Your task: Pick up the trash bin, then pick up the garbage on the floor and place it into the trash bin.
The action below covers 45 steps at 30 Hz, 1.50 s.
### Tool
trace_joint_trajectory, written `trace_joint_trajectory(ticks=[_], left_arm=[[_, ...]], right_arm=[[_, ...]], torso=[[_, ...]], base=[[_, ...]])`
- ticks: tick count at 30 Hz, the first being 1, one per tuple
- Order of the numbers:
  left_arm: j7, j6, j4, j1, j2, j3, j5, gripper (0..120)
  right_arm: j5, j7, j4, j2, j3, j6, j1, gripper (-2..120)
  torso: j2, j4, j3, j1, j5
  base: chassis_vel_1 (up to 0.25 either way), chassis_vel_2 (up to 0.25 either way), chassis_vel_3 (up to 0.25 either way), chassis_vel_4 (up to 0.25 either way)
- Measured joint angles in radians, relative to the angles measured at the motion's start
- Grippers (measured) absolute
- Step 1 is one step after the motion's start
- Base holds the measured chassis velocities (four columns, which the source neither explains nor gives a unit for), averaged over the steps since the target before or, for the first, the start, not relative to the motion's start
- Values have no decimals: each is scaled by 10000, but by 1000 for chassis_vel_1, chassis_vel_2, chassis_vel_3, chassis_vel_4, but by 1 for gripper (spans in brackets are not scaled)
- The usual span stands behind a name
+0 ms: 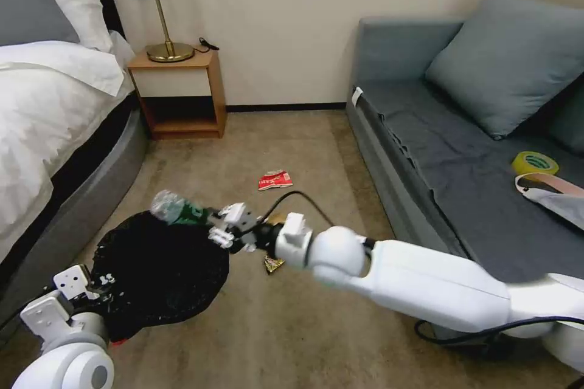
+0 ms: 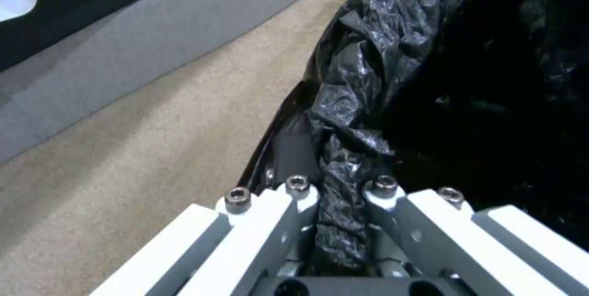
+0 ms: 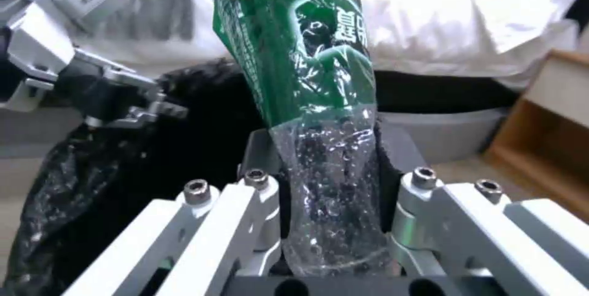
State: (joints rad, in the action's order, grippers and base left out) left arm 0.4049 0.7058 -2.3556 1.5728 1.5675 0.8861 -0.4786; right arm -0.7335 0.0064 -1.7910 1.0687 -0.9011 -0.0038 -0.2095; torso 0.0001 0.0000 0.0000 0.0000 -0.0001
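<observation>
Green-labelled bottle [image 3: 307,79] in right end effector [image 3: 334,222], writing unreadable.

The room was evenly and softly lit, with no hard shadows on the floor [image 1: 292,328]. The head view bowed straight lines near its edges, and the bottle [image 1: 176,209] in the right gripper [image 1: 226,226] was smeared by motion blur. In the left wrist view the bag [image 2: 368,84] threw small white glints, while its inside went to featureless black. The right wrist view was soft, the bedding [image 3: 466,15] nearly blown out.
</observation>
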Motion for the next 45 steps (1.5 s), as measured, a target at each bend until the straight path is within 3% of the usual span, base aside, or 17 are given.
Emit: trace_joint_trajectory(ticks=[6, 11, 19, 24, 28, 33, 36, 40, 45], left_arm=[[0, 0, -8, -8, 42, -27, 45, 3], [-4, -6, -8, -25, 30, 80, 23, 3], [-10, -9, -75, -25, 28, 136, -34, 3], [-17, -29, -76, -8, 28, 162, -45, 3], [-23, -31, -91, -4, 22, 173, -66, 3], [-26, -31, -94, 6, 22, 169, -70, 3], [-31, -36, -99, 14, 36, 156, -66, 3], [-35, -43, -116, 41, 52, 147, -64, 3], [-36, -45, -145, 51, 56, 172, -61, 3]], right_arm=[[14, 306, 950, 1387, -732, 47, 135, 22], [247, 458, 1836, 2099, -940, 213, 31, 22], [491, 625, 2400, 2254, -1319, 305, 89, 22], [527, 755, 2428, 2285, -1371, 270, 88, 35], [528, 814, 2343, 2232, -1372, 233, 131, 56], [528, 816, 2247, 2170, -1347, 229, 131, 67], [538, 819, 2176, 2075, -1304, 229, 121, 85], [546, 830, 2107, 2028, -1192, 236, 121, 96], [542, 958, 1780, 1881, -767, 236, 229, 100]], torso=[[-1, 2, 0, 0, -1], [-2, 1, 0, 0, -1], [-1, -1, 0, 0, 0], [-2, 0, 0, 0, 1], [-2, -1, 0, 0, 1], [-2, 0, 0, 0, 1], [-2, -1, 0, 0, 1], [-2, -1, 0, 0, 1], [-2, 0, 0, 0, 2]], base=[[0, 0, 0, 0], [0, 0, 0, 0], [0, 0, 0, 0], [0, 0, 0, 0], [0, 0, 0, 0], [0, 0, 0, 0], [0, 0, 0, 0], [0, 0, 0, 0], [0, 0, 0, 0]])
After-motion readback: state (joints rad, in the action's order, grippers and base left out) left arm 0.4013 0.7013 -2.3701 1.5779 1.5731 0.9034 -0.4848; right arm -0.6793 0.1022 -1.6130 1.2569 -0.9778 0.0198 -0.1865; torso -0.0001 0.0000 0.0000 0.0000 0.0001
